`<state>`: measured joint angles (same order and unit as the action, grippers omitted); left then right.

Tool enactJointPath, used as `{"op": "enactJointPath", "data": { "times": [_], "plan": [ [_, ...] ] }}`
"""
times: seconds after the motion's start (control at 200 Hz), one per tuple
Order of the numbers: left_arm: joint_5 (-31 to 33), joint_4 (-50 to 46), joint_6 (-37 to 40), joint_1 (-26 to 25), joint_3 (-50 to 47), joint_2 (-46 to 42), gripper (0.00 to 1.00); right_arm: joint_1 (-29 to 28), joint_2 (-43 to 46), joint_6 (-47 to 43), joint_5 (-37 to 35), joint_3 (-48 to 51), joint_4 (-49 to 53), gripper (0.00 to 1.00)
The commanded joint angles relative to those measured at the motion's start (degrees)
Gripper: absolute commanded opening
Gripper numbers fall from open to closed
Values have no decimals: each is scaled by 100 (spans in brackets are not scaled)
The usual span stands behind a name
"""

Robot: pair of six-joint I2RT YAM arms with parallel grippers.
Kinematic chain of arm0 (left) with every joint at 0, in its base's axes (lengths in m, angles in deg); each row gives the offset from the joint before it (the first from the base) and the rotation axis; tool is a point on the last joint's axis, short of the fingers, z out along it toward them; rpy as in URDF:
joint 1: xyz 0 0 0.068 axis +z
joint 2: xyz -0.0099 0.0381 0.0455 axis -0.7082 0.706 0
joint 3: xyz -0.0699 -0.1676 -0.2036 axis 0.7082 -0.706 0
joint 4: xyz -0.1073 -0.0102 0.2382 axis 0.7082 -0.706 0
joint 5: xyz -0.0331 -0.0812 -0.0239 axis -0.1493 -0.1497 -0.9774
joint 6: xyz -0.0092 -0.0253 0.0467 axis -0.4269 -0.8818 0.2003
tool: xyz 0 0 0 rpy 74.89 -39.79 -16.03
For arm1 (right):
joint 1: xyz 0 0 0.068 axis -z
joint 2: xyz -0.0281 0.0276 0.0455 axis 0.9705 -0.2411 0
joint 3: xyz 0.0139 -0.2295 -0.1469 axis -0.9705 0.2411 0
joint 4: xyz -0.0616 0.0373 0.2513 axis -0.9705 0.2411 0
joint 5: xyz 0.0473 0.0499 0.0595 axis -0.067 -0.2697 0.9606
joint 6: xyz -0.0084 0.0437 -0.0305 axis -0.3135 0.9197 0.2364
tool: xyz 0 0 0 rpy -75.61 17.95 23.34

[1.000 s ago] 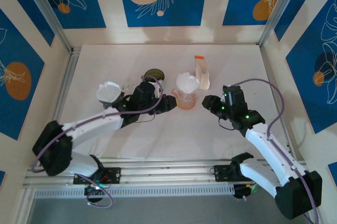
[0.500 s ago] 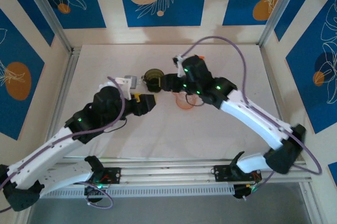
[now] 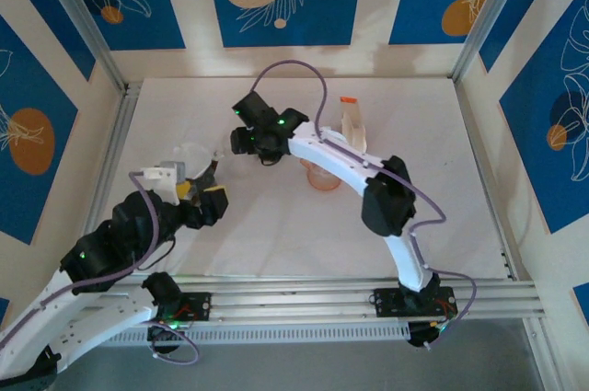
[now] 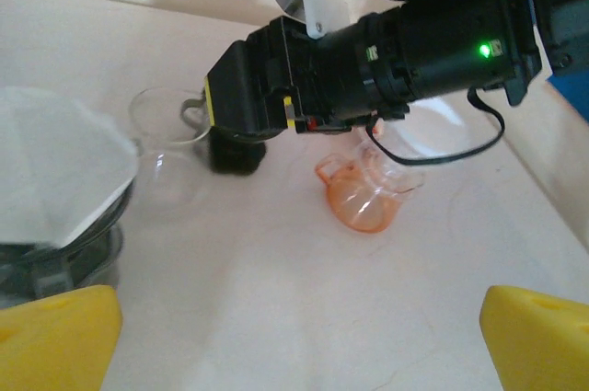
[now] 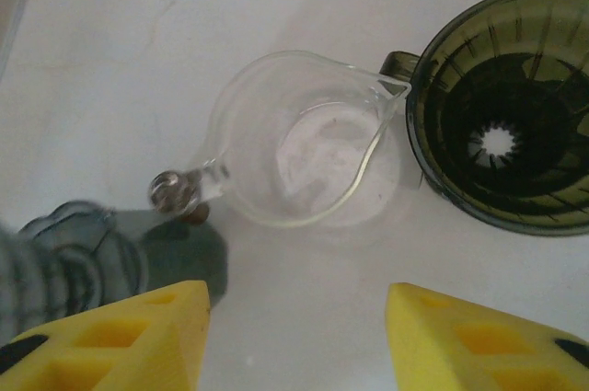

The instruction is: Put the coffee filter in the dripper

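Collision is the risk: the right gripper [image 5: 294, 304], half-spread and empty above the glass server [image 5: 304, 138], could knock the green dripper [image 5: 502, 106] at its 2 o'clock. Left gripper [image 4: 299, 299] gapes wide, empty; the coffee filter [image 4: 55, 175] sits in a dark holder [image 4: 64, 258] at its 9 o'clock.

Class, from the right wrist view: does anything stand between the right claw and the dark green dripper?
Nothing visible blocks the dark green dripper. The glass pitcher sits beside it, straight ahead of the right claw.

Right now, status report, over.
Left gripper open, empty. Right gripper open over glass pitcher. White filter sits in grey dripper. Right arm crosses above orange dripper.
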<state>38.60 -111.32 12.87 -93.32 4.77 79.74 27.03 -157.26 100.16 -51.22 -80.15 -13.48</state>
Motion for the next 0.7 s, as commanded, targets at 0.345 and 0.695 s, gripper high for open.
{"op": "enactJointPath", "data": {
  "times": [0.345, 0.695],
  "plan": [
    [631, -257, 381, 33, -289, -680, 100, 234, -1392, 1069, -243, -1674, 967, 47],
    [785, -347, 415, 33, -345, -873, 100, 284, -1605, 1270, 0, -1700, 941, 38]
  ]
}}
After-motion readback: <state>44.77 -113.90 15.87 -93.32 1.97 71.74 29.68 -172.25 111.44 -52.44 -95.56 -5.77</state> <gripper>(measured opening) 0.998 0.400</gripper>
